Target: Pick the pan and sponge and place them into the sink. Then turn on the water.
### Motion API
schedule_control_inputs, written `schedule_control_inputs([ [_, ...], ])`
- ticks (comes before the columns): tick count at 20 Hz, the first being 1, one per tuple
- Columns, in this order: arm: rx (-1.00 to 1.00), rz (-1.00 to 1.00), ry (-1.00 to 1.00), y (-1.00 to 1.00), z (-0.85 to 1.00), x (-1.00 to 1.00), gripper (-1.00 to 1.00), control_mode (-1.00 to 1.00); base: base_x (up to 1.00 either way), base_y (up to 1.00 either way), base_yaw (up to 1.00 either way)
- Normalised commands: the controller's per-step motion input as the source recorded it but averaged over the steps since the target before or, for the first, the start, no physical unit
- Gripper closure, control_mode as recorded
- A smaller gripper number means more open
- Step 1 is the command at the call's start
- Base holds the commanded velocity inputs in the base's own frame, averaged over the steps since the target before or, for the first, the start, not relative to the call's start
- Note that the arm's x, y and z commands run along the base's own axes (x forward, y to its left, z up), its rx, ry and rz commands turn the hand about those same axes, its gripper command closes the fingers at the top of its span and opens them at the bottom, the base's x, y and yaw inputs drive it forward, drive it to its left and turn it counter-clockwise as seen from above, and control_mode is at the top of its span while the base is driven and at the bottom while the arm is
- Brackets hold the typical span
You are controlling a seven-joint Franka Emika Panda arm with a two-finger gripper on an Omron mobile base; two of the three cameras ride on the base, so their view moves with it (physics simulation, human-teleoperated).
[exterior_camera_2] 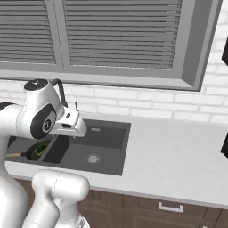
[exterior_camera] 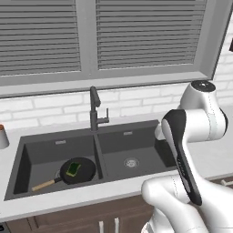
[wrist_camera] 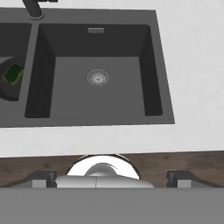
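Left base view: pan point(exterior_camera: 81, 169) lay in left basin of sink point(exterior_camera: 136, 129), wooden handle toward front-left; sponge point(exterior_camera: 73, 169) sat inside pan; tap point(exterior_camera: 94, 109) stood behind the divider; right basin held nothing but its drain.
Right base view: pan point(exterior_camera_2: 35, 151) and sponge point(exterior_camera_2: 42, 147) showed partly behind the arm, in the far-left basin.
Hand view: gripper point(wrist_camera: 111, 178) hung over counter front edge point(wrist_camera: 87, 140), fingers point(wrist_camera: 43, 178) spread wide, grasping nothing, touching nothing; right basin ahead; sponge point(wrist_camera: 13, 73) in pan point(wrist_camera: 6, 89) at left edge.

Right basin point(wrist_camera: 98, 94) bare; tap point(exterior_camera: 94, 109) behind divider
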Motion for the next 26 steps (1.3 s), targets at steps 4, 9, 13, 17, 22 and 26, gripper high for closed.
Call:
schedule_control_inputs([
  [4,0.0,0.0,0.0,0.0,0.0,0.0,-1.0,1.0,0.24,-0.03,0.0],
  [9,0.0,0.0,-0.01,0.0,0.0,0.03,-1.0,-1.0,0.08,0.0,0.0],
  [13,0.0,0.0,-0.09,0.0,-0.22,0.23,-1.0,-1.0,0.0,0.0,0.0],
  [17,0.0,0.0,-0.16,0.0,-0.43,0.33,-1.0,-1.0,0.0,0.0,0.0],
  [22,0.0,0.02,-0.18,0.0,-0.27,0.46,-1.0,-1.0,0.0,0.0,0.0],
  [26,0.02,0.0,-0.19,-0.02,-0.19,0.43,-1.0,-1.0,0.0,0.0,0.0],
])
